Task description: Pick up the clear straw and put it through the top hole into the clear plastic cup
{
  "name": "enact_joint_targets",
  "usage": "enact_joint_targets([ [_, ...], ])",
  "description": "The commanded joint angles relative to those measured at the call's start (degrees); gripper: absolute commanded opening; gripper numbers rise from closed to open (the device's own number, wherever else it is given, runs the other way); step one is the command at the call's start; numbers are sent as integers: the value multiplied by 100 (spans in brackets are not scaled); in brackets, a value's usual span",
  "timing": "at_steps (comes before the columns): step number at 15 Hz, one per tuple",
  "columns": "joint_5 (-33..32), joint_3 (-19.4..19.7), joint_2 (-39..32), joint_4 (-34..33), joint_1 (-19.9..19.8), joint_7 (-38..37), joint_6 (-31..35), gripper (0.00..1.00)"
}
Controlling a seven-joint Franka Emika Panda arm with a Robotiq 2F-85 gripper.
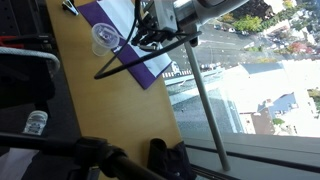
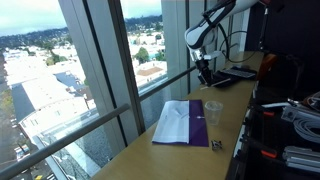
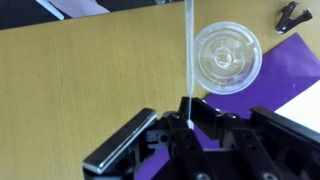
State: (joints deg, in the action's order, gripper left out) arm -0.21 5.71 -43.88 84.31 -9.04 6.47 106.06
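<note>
1. Wrist view. The gripper [image 3: 186, 124] fills the lower edge. Its dark fingers [image 3: 212, 112] are drawn together, pinching the lower end of the clear straw [image 3: 187, 60].
2. The straw runs as a thin pale line from the fingertips straight to the top of the picture, over the wooden table [image 3: 80, 70].
3. The clear plastic cup [image 3: 227, 57] stands upright, seen from above, lid on. It is just to the picture's right of the straw, whose line skims the cup's left rim. The straw is not in the cup.
4. The top hole [image 3: 226, 56] at the lid's centre is barely legible.
5. A purple mat [image 3: 292, 68] lies to the right of the cup. A small dark clip [image 3: 292, 14] sits in the top corner.
6. Exterior view, high angle. The gripper [image 1: 150, 32] hangs to the picture's right of the cup [image 1: 103, 38], apart from it. The cup stands at the edge of the purple mat [image 1: 150, 68].
7. The straw is too thin to make out here. A capped bottle [image 1: 35, 122] sits well apart, low on the left.
8. Exterior view along the window. The arm enters from the upper right, elbow bent, wrist turned down. The gripper [image 2: 205, 75] points at the table beyond the cup [image 2: 212, 110], which stands nearer the camera, beside a white sheet [image 2: 178, 118].
9. Finger state and straw are unreadable at this range.
</note>
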Motion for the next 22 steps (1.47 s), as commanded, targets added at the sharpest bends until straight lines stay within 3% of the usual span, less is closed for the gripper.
enact_joint_targets([
  [1, 199, -331, 327, 162, -52, 342, -953, 3],
  [7, 595, -535, 411, 387, -52, 494, -2051, 3],
  [12, 625, -447, 791, 910, -68, 434, -2468, 3],
  [19, 444, -164, 995, 1465, -205, 435, -2095, 3],
  [22, 517, -79, 962, 1654, -275, 383, -1357, 3],
])
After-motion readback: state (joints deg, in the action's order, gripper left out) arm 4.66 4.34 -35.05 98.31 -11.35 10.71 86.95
